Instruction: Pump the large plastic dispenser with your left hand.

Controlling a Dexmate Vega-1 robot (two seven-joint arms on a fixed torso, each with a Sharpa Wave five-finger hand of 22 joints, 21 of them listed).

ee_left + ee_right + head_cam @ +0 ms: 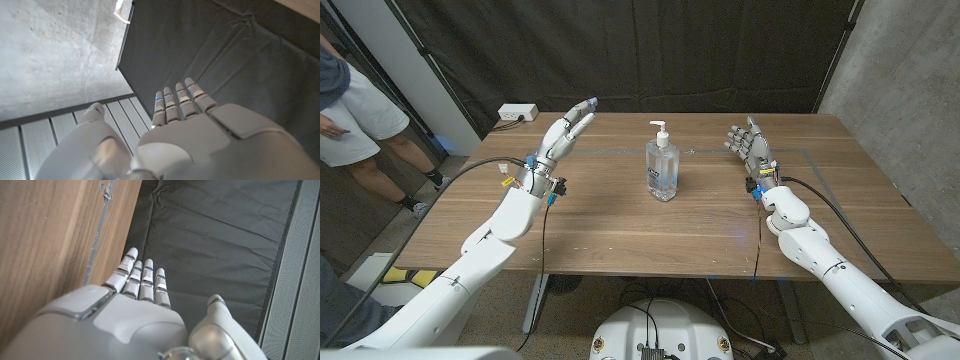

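Both arms come in from the near corners of the wooden table (620, 230). On the left I see my left hand (565, 132) raised over the far left part, fingers (176, 100) straight and pressed together, holding nothing. At the middle stands the clear plastic pump dispenser (661, 165), upright, well apart from both hands. On the right, my right hand (748, 143) is empty, fingers (142, 277) straight and close together.

You've a white power strip (517, 114) at the table's (620, 235) eleven o'clock corner; a person (355, 125) stands at nine.
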